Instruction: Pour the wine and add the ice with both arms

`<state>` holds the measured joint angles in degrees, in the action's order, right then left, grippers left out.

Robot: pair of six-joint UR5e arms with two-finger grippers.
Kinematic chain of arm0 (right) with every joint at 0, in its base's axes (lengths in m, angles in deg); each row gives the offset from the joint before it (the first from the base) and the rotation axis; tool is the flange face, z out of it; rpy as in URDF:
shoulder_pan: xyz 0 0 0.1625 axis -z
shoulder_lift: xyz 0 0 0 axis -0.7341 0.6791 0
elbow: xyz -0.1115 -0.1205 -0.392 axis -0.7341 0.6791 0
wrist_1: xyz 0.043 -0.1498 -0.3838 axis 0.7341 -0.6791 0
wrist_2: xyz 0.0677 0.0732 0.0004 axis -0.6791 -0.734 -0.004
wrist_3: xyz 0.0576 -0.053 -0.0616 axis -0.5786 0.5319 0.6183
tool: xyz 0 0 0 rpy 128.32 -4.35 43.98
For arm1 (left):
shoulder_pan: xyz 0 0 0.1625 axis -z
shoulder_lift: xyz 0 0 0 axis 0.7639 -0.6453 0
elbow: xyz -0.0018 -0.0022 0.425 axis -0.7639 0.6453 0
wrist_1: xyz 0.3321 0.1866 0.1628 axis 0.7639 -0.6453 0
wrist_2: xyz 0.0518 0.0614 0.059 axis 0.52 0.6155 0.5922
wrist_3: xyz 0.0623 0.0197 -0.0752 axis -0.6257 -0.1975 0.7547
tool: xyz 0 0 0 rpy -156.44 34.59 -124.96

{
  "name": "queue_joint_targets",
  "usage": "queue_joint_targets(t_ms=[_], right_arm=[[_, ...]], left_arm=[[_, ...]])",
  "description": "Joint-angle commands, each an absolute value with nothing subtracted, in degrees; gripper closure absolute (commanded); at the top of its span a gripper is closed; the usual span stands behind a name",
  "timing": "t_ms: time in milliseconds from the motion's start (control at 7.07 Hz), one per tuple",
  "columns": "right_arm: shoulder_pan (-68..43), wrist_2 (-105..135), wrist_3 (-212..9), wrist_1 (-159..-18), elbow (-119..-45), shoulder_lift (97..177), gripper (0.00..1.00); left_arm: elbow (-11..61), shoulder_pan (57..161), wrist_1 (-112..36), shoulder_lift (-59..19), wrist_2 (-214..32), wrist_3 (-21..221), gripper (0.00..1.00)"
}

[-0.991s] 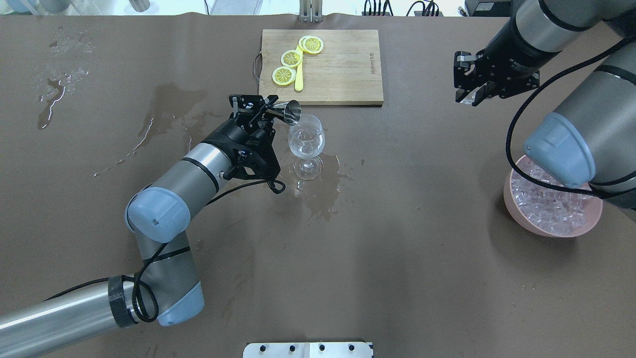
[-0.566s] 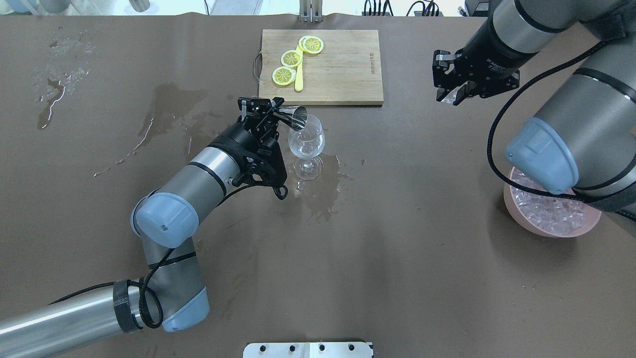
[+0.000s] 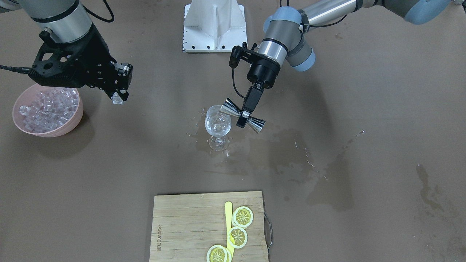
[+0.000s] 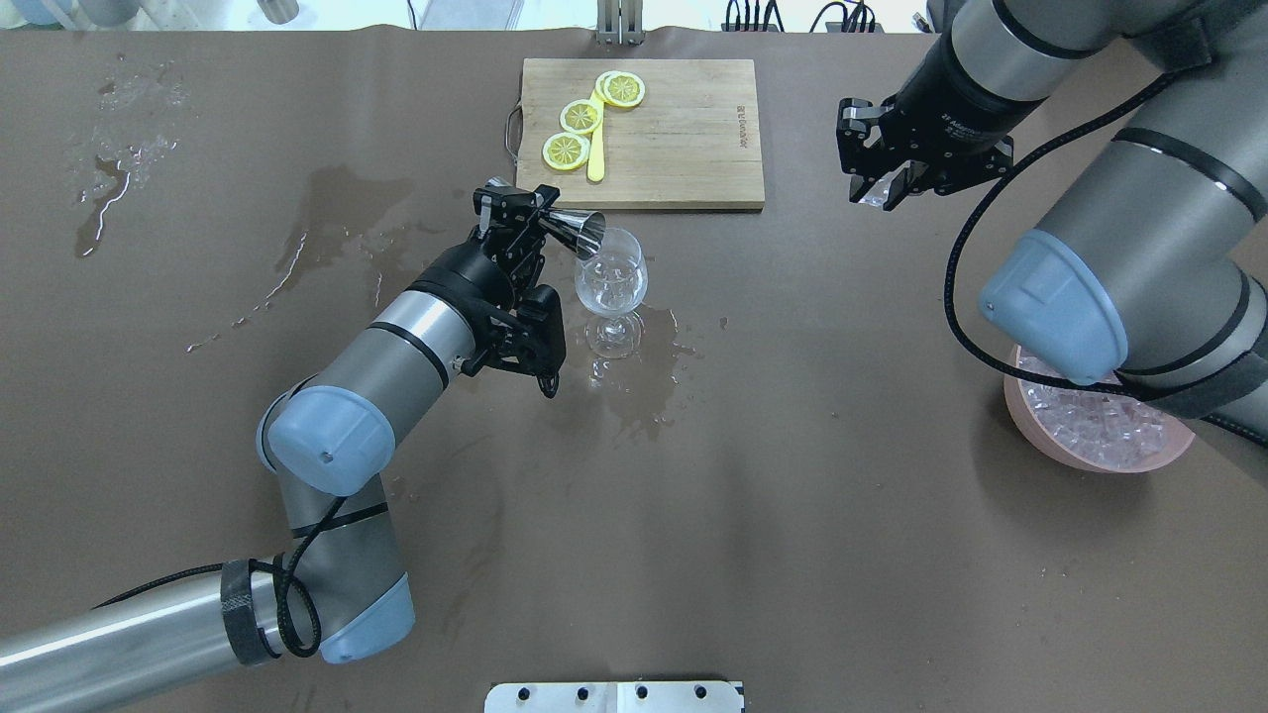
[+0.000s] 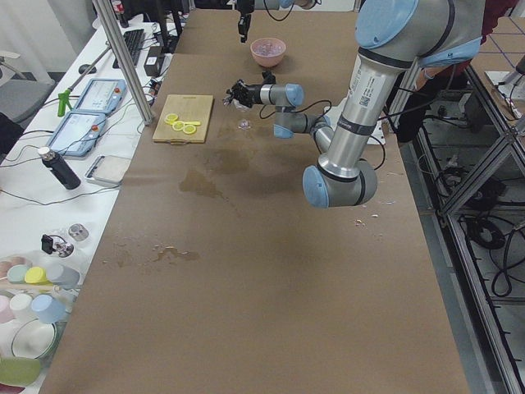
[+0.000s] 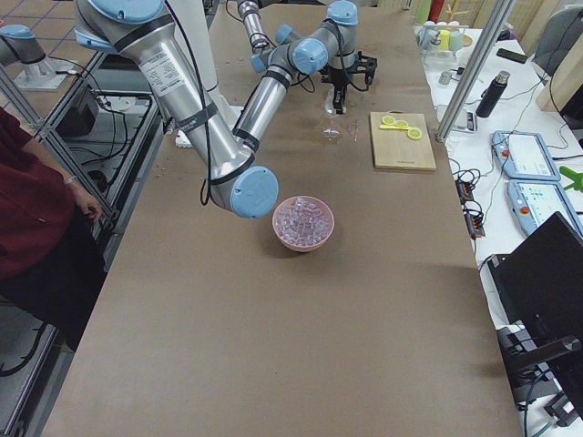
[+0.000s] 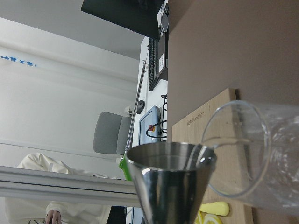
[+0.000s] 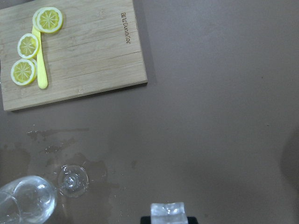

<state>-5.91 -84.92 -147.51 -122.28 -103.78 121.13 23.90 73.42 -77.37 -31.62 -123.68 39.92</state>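
One ice cube [image 4: 871,199] is clamped in the right gripper [image 4: 882,192] and has been carried nearer the wine glass [image 4: 611,280]; the jigger [image 4: 577,231] is gripped, tipped over its rim, by the left gripper [image 4: 530,218]; wine [image 3: 217,127] lies inside.

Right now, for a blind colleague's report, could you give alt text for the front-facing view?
The left gripper tips a steel jigger over a wine glass standing in a wet patch. The right gripper holds an ice cube near a pink bowl of ice.
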Motion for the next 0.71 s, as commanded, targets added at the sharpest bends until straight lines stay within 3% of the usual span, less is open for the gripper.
queue_joint_targets(t_ms=[0, 566], right_arm=[[-5.6, -84.85, -147.6, -123.37, -103.41, 119.66, 0.99], [-5.42, -84.85, -147.6, -123.37, -101.83, 118.16, 0.99]], left_arm=[[24.14, 73.36, -75.97, -31.84, -121.79, 35.58, 1.0], [25.28, 72.66, -74.64, -32.02, -120.46, 26.53, 1.0]])
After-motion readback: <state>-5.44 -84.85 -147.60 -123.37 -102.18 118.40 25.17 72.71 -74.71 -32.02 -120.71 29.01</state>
